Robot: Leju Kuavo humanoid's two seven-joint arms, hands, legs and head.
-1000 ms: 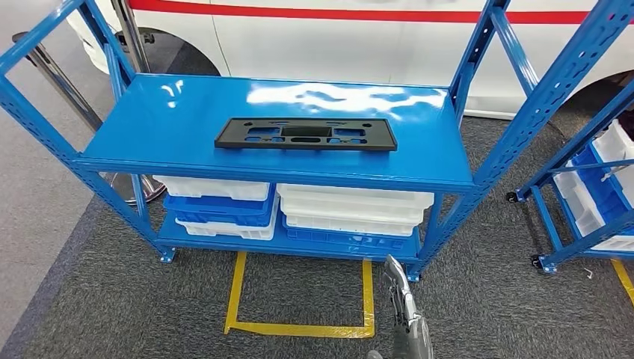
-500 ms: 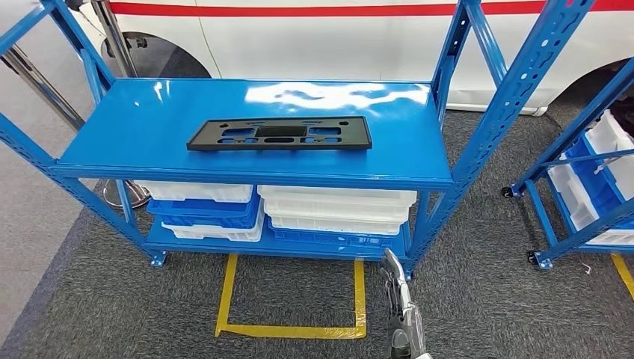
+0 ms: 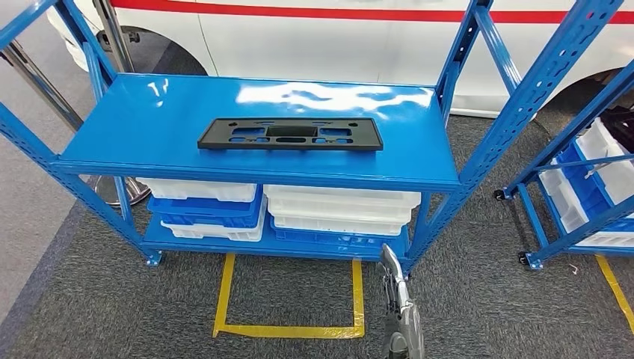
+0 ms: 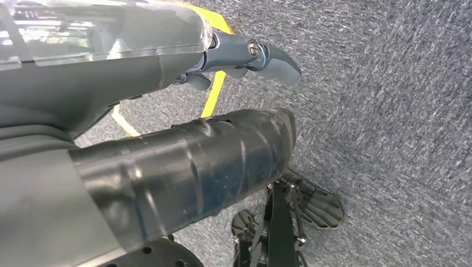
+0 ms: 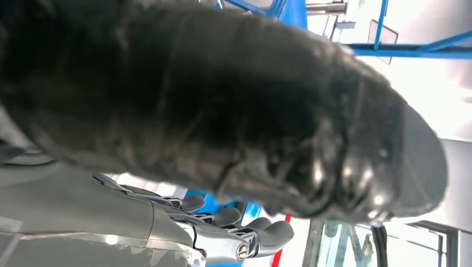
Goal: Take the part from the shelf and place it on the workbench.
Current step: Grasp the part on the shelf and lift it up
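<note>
Lying flat: part (image 3: 290,134) on shelf (image 3: 419,142), untouched.

The shelf (image 3: 187,112) is glossy blue painted metal; the part (image 3: 290,134) looks like matt black plastic; the floor carpet (image 3: 478,299) is rough grey weave.

White car (image 3: 336,30), yellow floor tape (image 3: 288,329)

The left robot hand (image 4: 245,55) has a glossy black ribbed cover, grey fingers with silver pivot screws; the right robot hand (image 5: 234,233) matches.
</note>
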